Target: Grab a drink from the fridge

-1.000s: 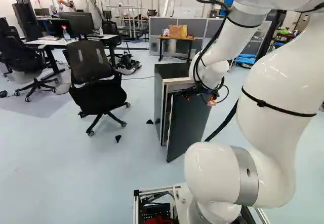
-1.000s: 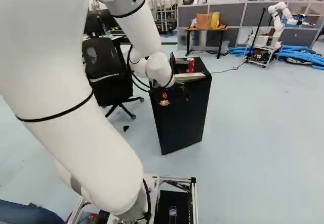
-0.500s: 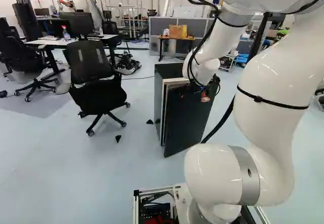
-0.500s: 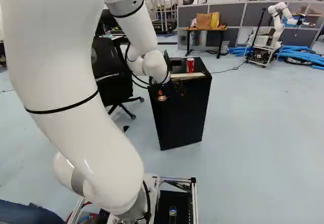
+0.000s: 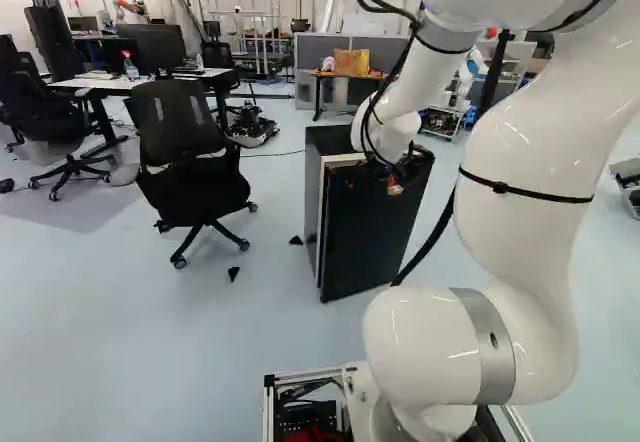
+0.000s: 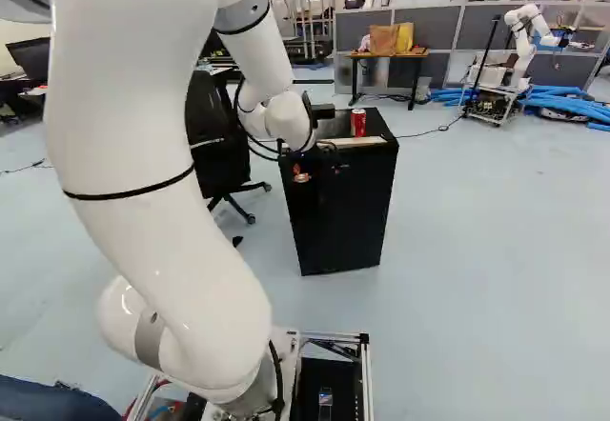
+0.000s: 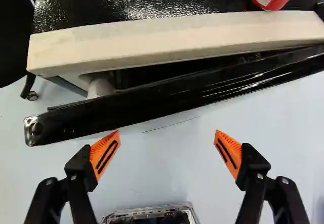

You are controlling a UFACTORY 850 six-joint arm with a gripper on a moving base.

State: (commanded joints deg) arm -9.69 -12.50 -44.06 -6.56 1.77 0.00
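Black fridge [image 6: 334, 221]: upright, its flat top edged at the front by a pale strip [image 7: 167, 39].
Door [image 7: 126, 110]: black, slightly ajar; the gap is widest at one front corner, where a pale rounded thing [image 7: 100, 87] shows, too hidden to name. The rest inside is dark; any drink in there is out of sight.
Gripper [image 6: 299, 173]: near the door, fingers spread wide, nothing pinched; floor shows between the orange pads [image 7: 105, 153].
Red can [image 6: 358, 122]: the drink in sight, upright on the fridge's top, just behind the front edge, towards its right corner in the right base view. In the wrist view it is cut off, ahead of the fingers beyond door and strip, close behind the strip.
Can's label: pale panel, fine print.
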